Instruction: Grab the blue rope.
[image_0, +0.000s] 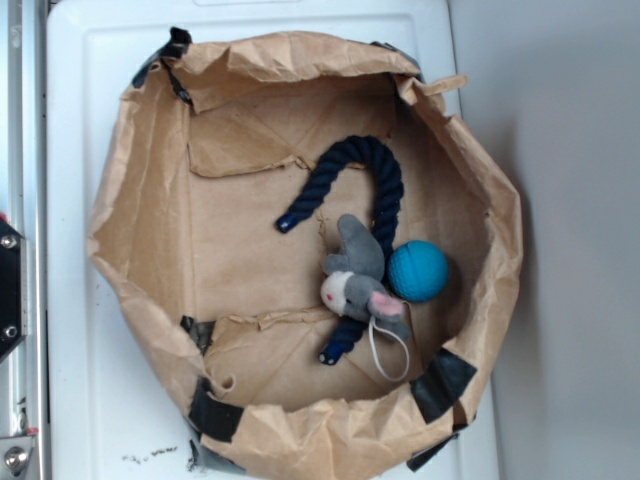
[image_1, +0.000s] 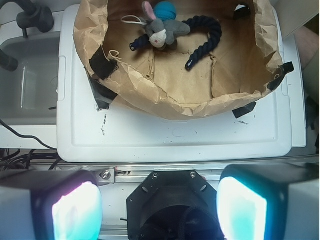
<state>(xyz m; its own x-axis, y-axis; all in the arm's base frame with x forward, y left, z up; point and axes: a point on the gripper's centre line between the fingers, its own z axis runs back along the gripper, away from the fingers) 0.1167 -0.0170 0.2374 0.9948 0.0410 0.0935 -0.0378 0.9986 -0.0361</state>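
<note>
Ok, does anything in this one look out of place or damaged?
The grey plush mouse lies across the blue rope, covering part of it. The brown paper liner is crumpled and patched with black tape.

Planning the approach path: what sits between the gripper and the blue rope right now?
In the wrist view, the open gripper is outside the bag. Between it and the blue rope lie bare white lid, then the paper bag's near wall and bare floor.

The gripper consisted of two grey block-shaped fingers whose inner pads glowed cyan-white with a pink tinge. Between them sat a black octagonal mounting plate fastened with small silver screws.
</note>
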